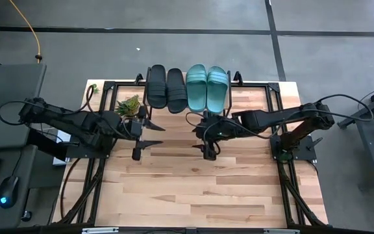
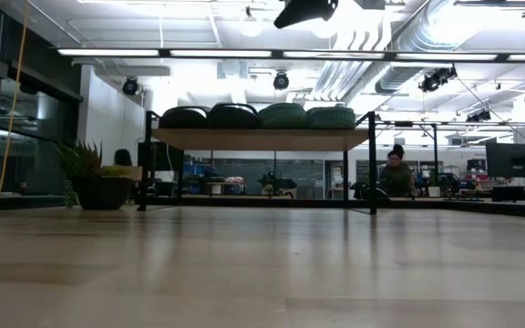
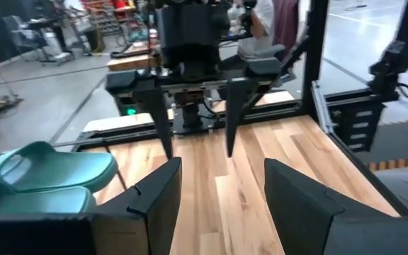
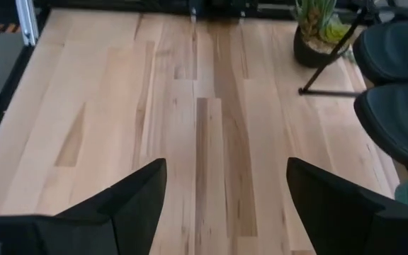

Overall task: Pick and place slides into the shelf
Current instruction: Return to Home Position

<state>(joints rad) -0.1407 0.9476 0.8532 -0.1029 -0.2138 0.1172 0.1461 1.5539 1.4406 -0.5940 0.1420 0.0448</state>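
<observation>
Two black slides and two teal-green slides lie side by side on the shelf's wooden top at the table's far side, soles down; the low view shows all of them in a row. My left gripper hangs open above the table, left of centre, near the shelf, with nothing between its fingers. My right gripper hangs open right of centre, facing the left one, also empty. The left wrist view shows the teal slides and my right gripper opposite.
A small potted plant stands left of the shelf at the table's far left. The bare wooden tabletop stretches toward the near edge. A person sits in the room beyond the table.
</observation>
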